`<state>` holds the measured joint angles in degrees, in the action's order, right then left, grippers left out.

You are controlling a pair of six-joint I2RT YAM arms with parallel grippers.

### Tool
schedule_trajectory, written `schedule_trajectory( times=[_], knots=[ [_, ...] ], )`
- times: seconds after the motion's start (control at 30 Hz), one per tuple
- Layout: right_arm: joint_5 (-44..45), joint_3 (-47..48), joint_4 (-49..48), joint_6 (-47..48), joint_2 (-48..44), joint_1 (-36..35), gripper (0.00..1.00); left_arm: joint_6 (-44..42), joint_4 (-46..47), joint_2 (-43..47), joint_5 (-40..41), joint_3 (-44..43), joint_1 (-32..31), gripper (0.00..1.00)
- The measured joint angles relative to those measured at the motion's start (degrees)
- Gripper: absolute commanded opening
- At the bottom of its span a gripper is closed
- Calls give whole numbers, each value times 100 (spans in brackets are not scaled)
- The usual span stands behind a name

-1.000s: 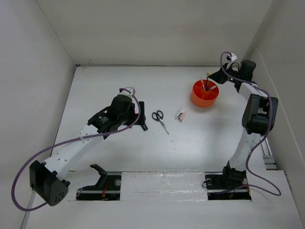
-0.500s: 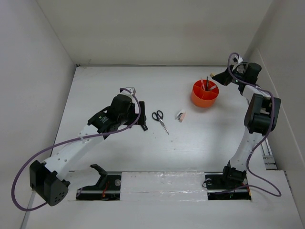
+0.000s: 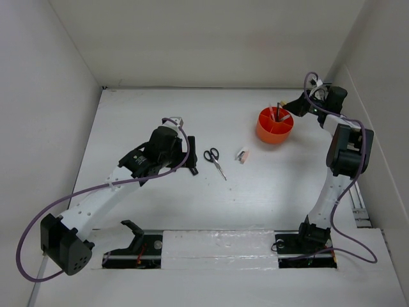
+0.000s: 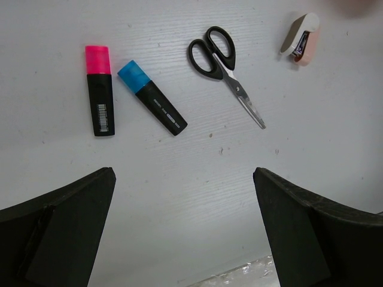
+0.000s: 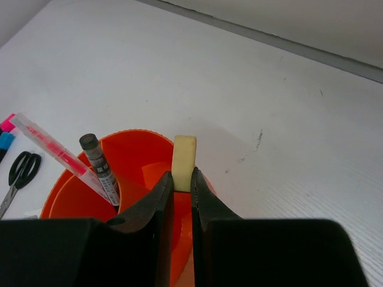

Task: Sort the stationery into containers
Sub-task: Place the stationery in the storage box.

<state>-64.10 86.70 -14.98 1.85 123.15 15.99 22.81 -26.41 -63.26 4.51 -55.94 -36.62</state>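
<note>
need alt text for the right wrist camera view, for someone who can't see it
The right gripper has its jaws shut on a yellowish eraser, held upright by the rim of the orange organiser on a white table. A pink pen and a grey pen lean in the organiser's left side; scissors lie at the left edge.

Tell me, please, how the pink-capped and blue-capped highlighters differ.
The pink-capped highlighter lies vertical in the left wrist view; the blue-capped highlighter slants, cap up-left. The pink-capped one shows a barcode, the blue-capped one a line of white print. The blue-capped one lies nearer the scissors than the pink-capped one. Both have black bodies and lie flat.
</note>
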Motion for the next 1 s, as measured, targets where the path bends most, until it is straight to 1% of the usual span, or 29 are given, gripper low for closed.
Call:
schedule_trajectory(
  times=[0.63,1.0],
  knots=[
    [-269,17,195,2,46,-151,0,-33,7,2,-70,0,0,100],
    [-398,17,326,164,46,-151,0,-50,11,2,-114,13,0,100]
  ],
)
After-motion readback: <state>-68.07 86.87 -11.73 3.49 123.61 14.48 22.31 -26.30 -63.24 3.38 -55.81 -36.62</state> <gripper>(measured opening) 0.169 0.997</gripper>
